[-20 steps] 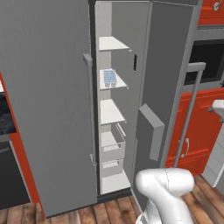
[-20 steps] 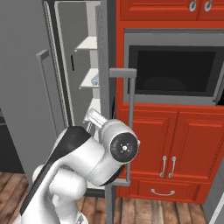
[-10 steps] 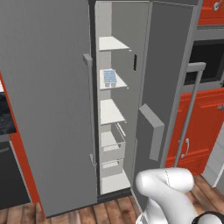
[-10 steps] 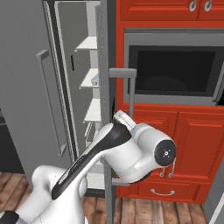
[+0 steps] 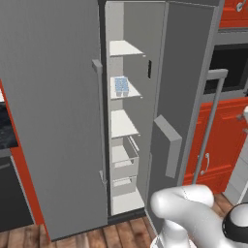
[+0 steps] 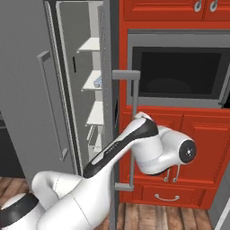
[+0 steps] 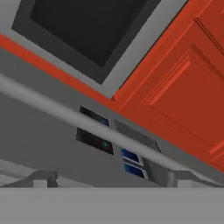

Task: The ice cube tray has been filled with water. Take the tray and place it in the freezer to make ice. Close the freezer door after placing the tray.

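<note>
Freezer: tall flat grey two-door fridge unit [image 5: 53, 116]; one compartment stands open, showing white shelves [image 5: 123, 48] and drawers [image 5: 121, 162] inside.
Freezer door: tall narrow grey door [image 5: 184, 92] with a long vertical bar handle [image 5: 210, 121] and a black dispenser recess [image 7: 94, 140]; swung open, its edge toward the red cabinets [image 6: 197, 148].
Oven: black-windowed built-in unit [image 6: 179, 72], set in the red cabinets, just beside the open freezer door.
Ice cube tray: small flat white tray with pale blue square cells [image 5: 121, 85]; lies on the second white shelf from the top inside the freezer, near the shelf's front edge.
Jaws: spread fully wide, holding nothing; small dark finger tips [image 7: 41, 178] sit near the freezer door's bar handle, not touching it.
</note>
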Tool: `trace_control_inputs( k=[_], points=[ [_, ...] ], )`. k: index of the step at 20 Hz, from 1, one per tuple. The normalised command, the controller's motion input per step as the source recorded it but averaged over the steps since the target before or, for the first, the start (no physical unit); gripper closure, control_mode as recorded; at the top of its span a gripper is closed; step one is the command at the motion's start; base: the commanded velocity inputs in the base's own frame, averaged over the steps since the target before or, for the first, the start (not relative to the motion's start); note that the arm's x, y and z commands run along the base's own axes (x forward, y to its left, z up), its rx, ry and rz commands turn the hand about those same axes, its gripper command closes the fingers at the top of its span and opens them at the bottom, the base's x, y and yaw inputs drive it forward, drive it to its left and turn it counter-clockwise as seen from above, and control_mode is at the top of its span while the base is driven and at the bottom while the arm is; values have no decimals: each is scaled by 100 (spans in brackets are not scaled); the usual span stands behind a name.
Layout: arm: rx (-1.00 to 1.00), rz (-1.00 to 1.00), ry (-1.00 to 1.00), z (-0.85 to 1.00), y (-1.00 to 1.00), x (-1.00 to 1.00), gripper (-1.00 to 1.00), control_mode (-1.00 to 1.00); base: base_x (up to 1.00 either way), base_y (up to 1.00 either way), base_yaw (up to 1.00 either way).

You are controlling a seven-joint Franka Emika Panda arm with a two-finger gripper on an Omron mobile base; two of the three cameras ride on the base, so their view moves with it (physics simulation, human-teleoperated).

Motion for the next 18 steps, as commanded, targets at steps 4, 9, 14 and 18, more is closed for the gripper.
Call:
trace_control_inputs(
  k=[4, 9, 14, 18],
  points=[
    [16, 0, 12, -32, -20, 60, -100, -100, 0, 0, 0],
    [18, 0, 17, -42, -3, 65, -100, -100, 0, 0, 0],
    [20, 0, 17, -43, -1, 60, -100, -100, 0, 0, 0],
    [15, 0, 6, -37, 0, 39, -100, -100, 0, 0, 0]
  ],
)
